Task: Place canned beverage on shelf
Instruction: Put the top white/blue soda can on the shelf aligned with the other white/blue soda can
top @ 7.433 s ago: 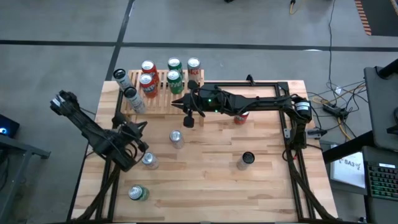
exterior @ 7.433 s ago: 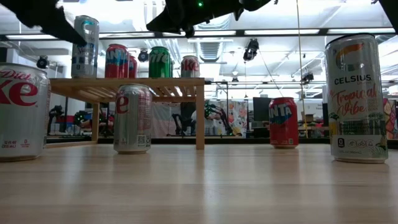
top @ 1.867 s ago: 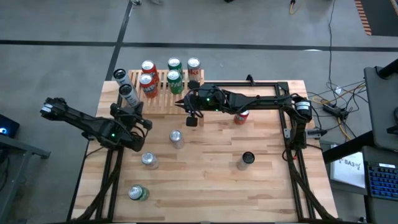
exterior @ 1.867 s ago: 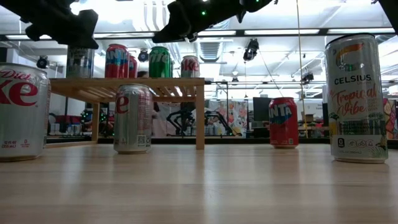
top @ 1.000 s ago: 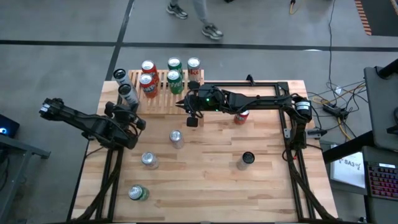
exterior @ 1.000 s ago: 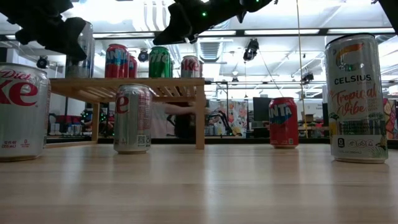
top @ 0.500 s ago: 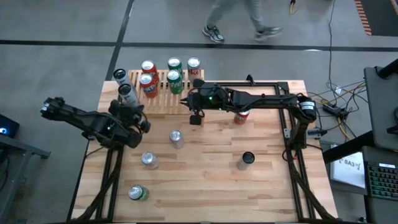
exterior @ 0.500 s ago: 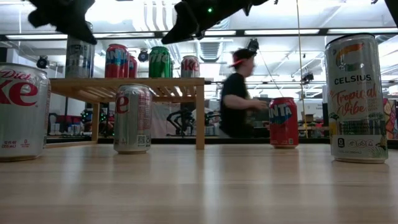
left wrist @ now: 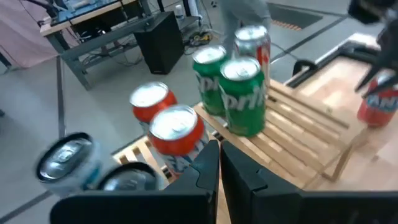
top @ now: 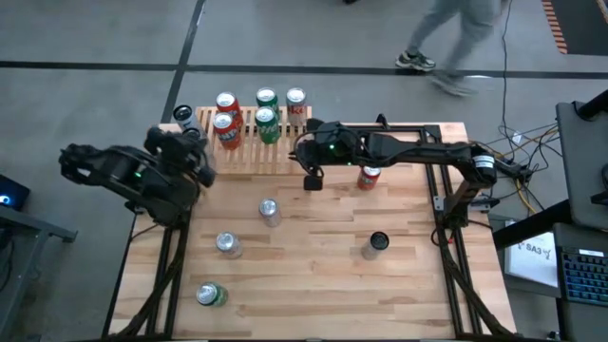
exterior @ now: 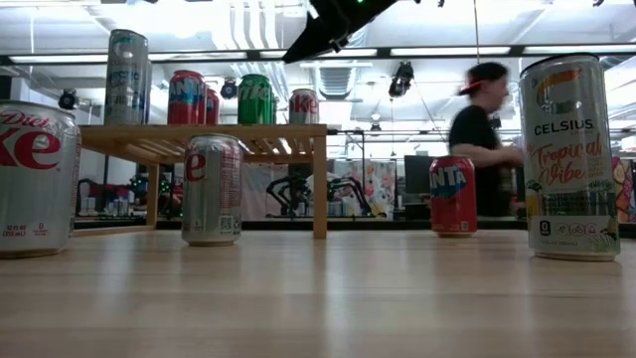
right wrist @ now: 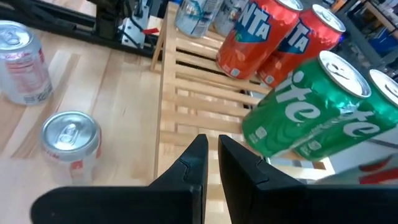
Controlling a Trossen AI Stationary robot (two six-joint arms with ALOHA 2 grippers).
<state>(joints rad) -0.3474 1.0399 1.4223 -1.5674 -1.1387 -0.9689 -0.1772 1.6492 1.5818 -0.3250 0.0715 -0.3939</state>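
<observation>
The shelf (top: 249,144), a low light-wood slatted rack, stands at the table's far left. On it stand two red cans (top: 226,103), two green cans (top: 267,122), a red-and-silver can (top: 295,98) and two tall silver cans (exterior: 126,78) at its left end. My left gripper (top: 201,161) hangs shut and empty high over the shelf's left end; its fingers (left wrist: 219,165) point at the cans. My right gripper (top: 312,180) is shut and empty above the table, just off the shelf's right near corner (right wrist: 210,155).
Loose cans stand on the table: silver ones (top: 270,211) (top: 228,245), a green one (top: 210,294), a dark-topped tall one (top: 376,243) and a red one (top: 369,175) under the right arm. A person (exterior: 487,139) walks past beyond the far edge.
My left gripper has risen well above the shelf's left end, away from the tall silver cans, which stay upright there. My right gripper has shifted a little toward the table's right edge. A person has walked past behind the table.
</observation>
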